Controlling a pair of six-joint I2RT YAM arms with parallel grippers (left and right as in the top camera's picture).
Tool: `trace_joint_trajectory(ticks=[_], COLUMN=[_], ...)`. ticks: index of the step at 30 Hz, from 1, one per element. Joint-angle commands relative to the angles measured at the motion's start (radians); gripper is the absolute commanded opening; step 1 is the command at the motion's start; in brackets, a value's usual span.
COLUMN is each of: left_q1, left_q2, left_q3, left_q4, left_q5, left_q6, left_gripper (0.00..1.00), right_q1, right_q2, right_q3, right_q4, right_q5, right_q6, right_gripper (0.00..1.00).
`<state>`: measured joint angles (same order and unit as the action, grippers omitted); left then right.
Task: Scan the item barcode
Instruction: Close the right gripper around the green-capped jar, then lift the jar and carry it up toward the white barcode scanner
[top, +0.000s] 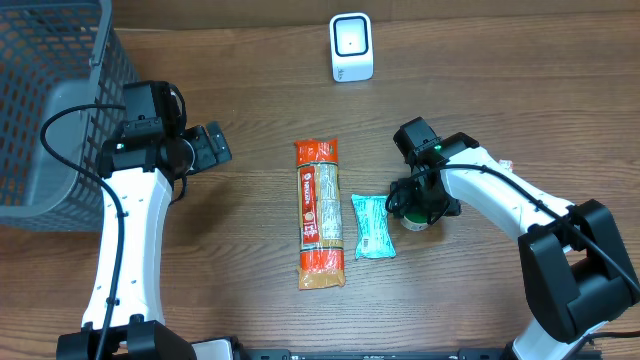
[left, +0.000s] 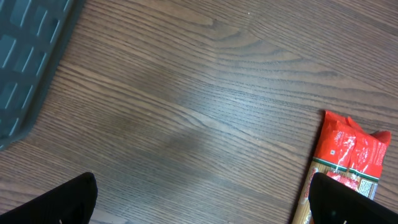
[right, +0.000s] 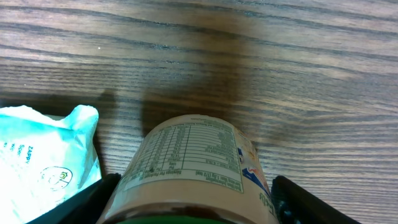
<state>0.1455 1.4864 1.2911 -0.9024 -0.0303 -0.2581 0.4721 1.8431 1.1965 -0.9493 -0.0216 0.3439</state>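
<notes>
Risks: left end effector (top: 218, 146), jaws wide apart and empty, hangs well apart from everything; pasta packet (top: 320, 213) and teal sachet (top: 372, 228) lie flat, the sachet just beside the jar (top: 416, 222) and likely to be nudged if the jar tips on lifting. Right end effector (right: 194, 202) straddles the standing jar right of centre, fingers close against both sides, but whether it clamps cannot be told; a loose hold would likely let the jar slip or topple. Room: mesh basket (top: 50, 110) walls the left edge; bare table (top: 250, 80) lies between the packets and the scanner (top: 351, 47) at the far edge, a likely free path for the jar.
</notes>
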Motion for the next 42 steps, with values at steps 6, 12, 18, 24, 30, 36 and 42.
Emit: trace_joint_trajectory(ticks=[6,12,18,24,30,36,42], left_q1=[-0.002,-0.002,-0.002,-0.002,-0.002,-0.002,-0.002], left_q2=[0.000,0.000,0.000,0.000,0.000,0.000,0.000], left_q3=[0.005,0.005,0.005,0.005,0.005,0.005,0.005], left_q4=[0.000,0.000,0.000,0.000,0.000,0.000,0.000], left_q5=[0.004,0.004,0.004,0.004,0.004,0.004,0.004], left_q6=[0.011,0.011,0.011,0.011,0.011,0.011,0.011], left_gripper=[1.00,1.00,1.00,1.00,1.00,1.00,1.00], right_q1=[-0.001,-0.001,-0.002,-0.002,-0.002,-0.002,-0.003], right_q2=[-0.001,-0.001,-0.001,-0.001,-0.005,-0.009,-0.005], right_q3=[-0.008,-0.008,-0.008,0.016,0.128,0.339,0.623], right_q4=[0.003,0.006,0.038,0.038,-0.087,-0.271,-0.473], right_q5=[0.006,0.005,0.005,0.005,0.005,0.005,-0.003], right_q6=[0.004,0.004,0.003,-0.038,-0.051,-0.061,-0.060], right_gripper=[0.69,0.63,0.62,0.49,0.41,0.40,0.37])
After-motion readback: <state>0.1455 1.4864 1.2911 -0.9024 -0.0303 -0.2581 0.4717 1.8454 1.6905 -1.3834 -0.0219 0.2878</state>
